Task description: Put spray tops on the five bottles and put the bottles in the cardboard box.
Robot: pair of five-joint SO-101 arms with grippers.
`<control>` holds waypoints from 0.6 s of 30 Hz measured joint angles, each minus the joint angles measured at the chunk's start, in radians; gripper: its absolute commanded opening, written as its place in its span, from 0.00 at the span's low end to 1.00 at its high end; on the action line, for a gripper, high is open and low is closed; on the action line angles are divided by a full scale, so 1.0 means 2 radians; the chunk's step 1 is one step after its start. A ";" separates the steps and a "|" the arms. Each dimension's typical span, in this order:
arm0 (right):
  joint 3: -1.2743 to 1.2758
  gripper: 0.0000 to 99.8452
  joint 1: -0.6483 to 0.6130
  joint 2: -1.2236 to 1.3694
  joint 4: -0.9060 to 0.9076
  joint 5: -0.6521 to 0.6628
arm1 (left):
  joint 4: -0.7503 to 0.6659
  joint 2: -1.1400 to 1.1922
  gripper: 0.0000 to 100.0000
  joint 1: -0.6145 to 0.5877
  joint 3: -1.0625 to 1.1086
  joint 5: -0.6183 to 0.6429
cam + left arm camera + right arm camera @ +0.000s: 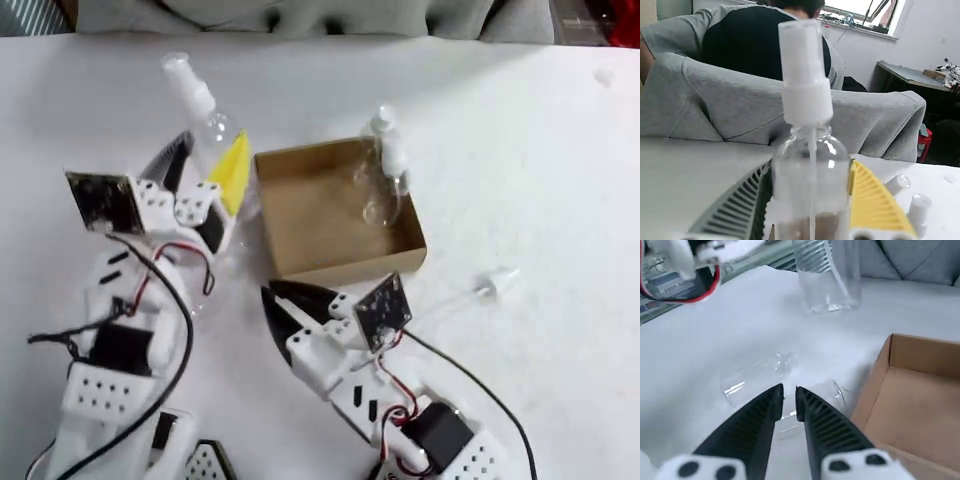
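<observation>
Bottle [810,170] clear glossy plastic w/ matt top [805,75] — cardboard box [320,215] matt.

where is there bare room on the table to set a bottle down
Free: the table right of the cardboard box, past the loose spray top, and behind it. Crowded: left of the box, where the left gripper holds a bottle and clear bottles lie by the right gripper.

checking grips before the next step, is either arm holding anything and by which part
The left gripper holds a bottle by its clear body, below the spray top. The right gripper holds nothing.
</observation>
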 measured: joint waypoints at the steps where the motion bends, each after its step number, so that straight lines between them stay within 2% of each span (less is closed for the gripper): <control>1: 0.003 0.01 0.000 0.003 -0.015 0.000 | -0.002 0.011 0.05 0.000 -0.005 0.008; 8: 0.012 0.01 -0.001 0.018 -0.054 -0.002 | 0.014 0.028 0.05 0.034 -0.013 0.015; 14: 0.012 0.01 -0.001 0.018 -0.054 -0.002 | 0.103 -0.012 0.05 0.076 -0.013 0.016; 18: 0.012 0.01 -0.001 0.018 -0.054 -0.002 | 0.160 -0.061 0.05 0.079 -0.013 0.016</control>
